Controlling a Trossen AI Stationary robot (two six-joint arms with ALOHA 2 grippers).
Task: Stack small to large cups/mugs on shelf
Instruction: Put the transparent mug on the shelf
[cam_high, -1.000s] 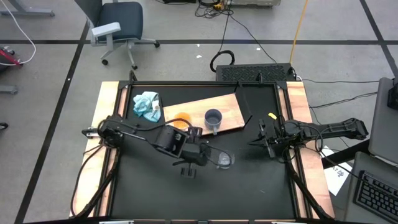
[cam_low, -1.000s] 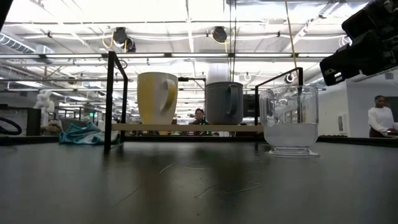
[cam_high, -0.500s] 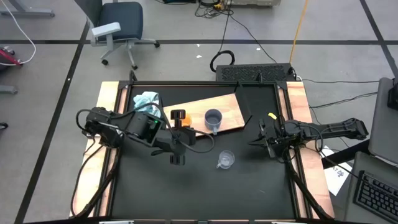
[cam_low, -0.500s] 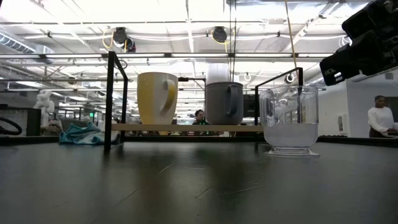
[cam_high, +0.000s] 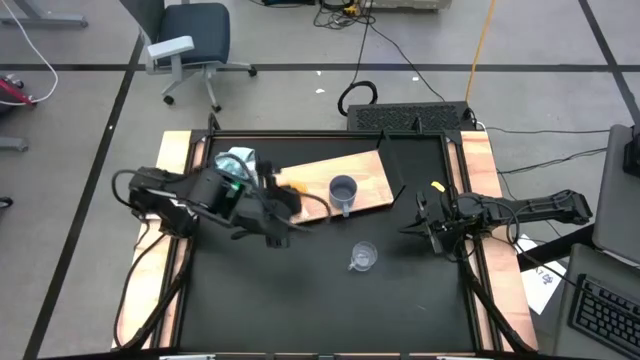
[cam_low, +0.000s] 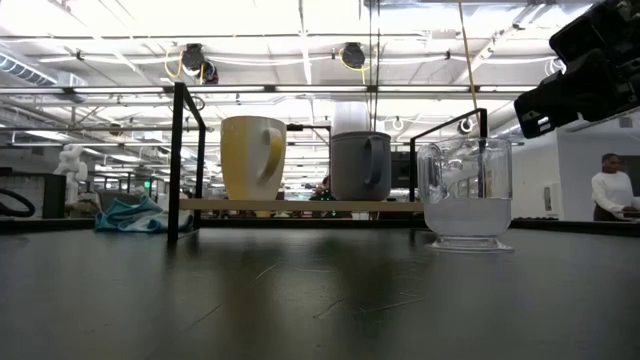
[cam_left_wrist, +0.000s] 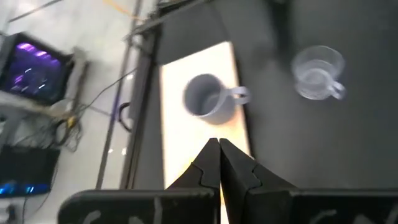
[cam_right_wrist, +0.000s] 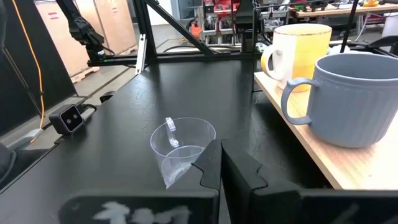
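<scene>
The light-wood shelf (cam_high: 365, 175) lies slanted at the table's far side. The grey-blue mug (cam_high: 343, 190) stands upright on it. The orange mug with the pale handle (cam_low: 252, 157) also stands on the shelf; in the high view my left arm hides it. The clear glass cup (cam_high: 362, 257) stands on the black tabletop, nearer than the shelf. My left gripper (cam_left_wrist: 219, 167) is shut on nothing, raised over the shelf's left end (cam_high: 288, 205). My right gripper (cam_right_wrist: 219, 163) waits shut at the table's right side (cam_high: 415, 226), pointing level at the cup.
A light-blue cloth (cam_high: 237, 160) lies at the far left, partly under my left arm. A black frame with upright posts (cam_low: 180, 160) stands around the shelf. Pale wooden rails (cam_high: 178, 170) run along the table's sides. A person (cam_low: 610, 188) stands in the room beyond.
My left gripper has drawn away from the clear cup, going up and toward the table's far left, and now hangs over the shelf's left end, covering the orange mug in the high view. The cup and both mugs have stayed in place.
</scene>
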